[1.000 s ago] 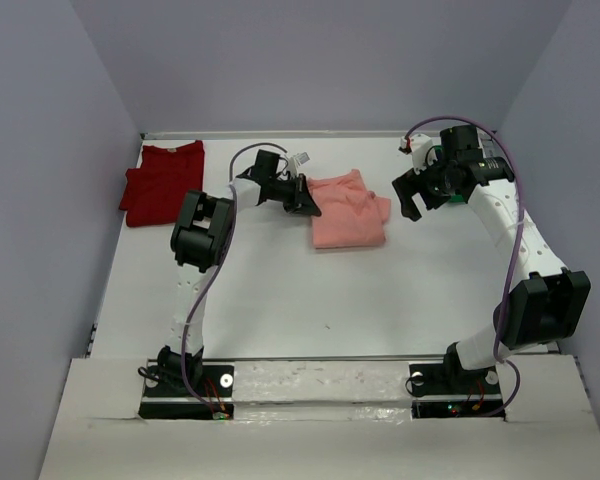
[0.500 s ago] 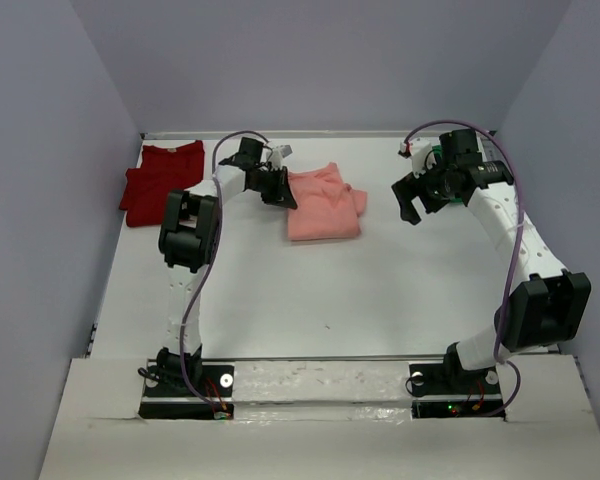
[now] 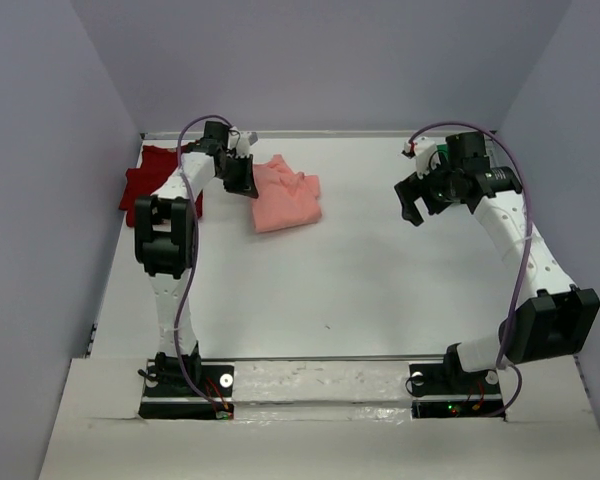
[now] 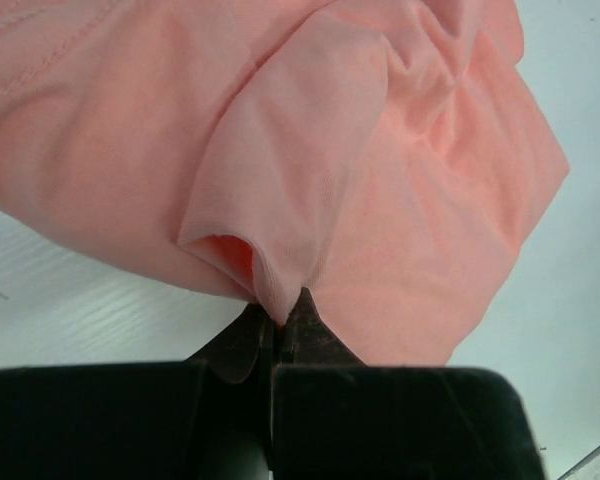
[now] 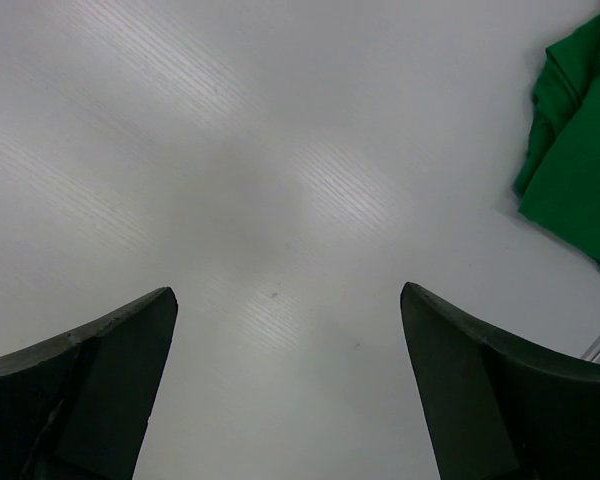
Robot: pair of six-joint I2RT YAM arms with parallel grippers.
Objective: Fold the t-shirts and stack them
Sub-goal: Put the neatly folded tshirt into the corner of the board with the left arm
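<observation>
My left gripper (image 4: 278, 325) is pinched together on a fold of the salmon-pink t-shirt (image 4: 380, 180). The cloth comes straight out from between the fingertips, where a sleeve-like hem curls open just to one side of the pinch. Beyond the tips the rest of that shirt spreads away in soft, bunched layers. From above, the left gripper (image 3: 242, 178) sits at the shirt's left edge, and the salmon-pink t-shirt (image 3: 285, 195) lies crumpled to its right on the white table (image 3: 330, 270). I cannot say for sure whether the pinched edge is lifted clear of the surface. On the other side of this gripper, to its left and partly behind my own arm, lies the dark red t-shirt (image 3: 140, 182), flat by the wall.

My right gripper (image 5: 285, 292) stands wide apart with nothing between its fingers, only bare table below them. Past the right-hand fingertip and off to that side lies the bright green t-shirt (image 5: 580, 150), apart from the fingers. Overhead, the right gripper (image 3: 412, 203) hangs well away from the pink shirt.
</observation>
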